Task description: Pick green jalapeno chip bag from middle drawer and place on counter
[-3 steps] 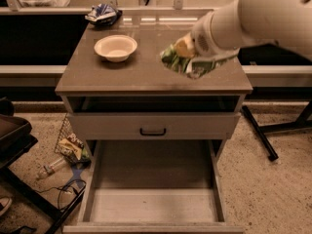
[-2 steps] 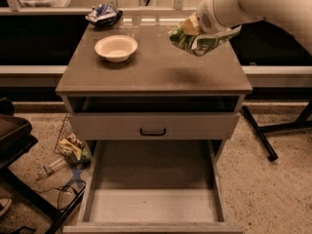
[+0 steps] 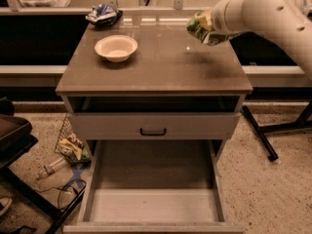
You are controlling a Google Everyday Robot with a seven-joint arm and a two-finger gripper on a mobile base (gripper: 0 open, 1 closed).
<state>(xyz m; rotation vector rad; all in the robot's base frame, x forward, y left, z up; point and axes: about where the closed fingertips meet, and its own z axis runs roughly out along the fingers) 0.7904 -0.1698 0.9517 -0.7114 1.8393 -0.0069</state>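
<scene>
Your arm [image 3: 265,8] reaches in from the upper right, its white forearm sloping down and leftward over the right rear corner of the counter [image 3: 161,65]. The gripper [image 3: 210,25] at its tip is clamped on the green jalapeno chip bag [image 3: 200,29], which hides most of the fingers. The bag hangs tilted in the air above the counter, not touching it. To your left on the counter sits a white bowl [image 3: 116,48], with a blue-and-white snack bag [image 3: 103,14] behind it at the far edge. Below, the middle drawer [image 3: 151,204] is pulled fully out, under the drawer front [image 3: 107,126] with its black handle [image 3: 152,131].
</scene>
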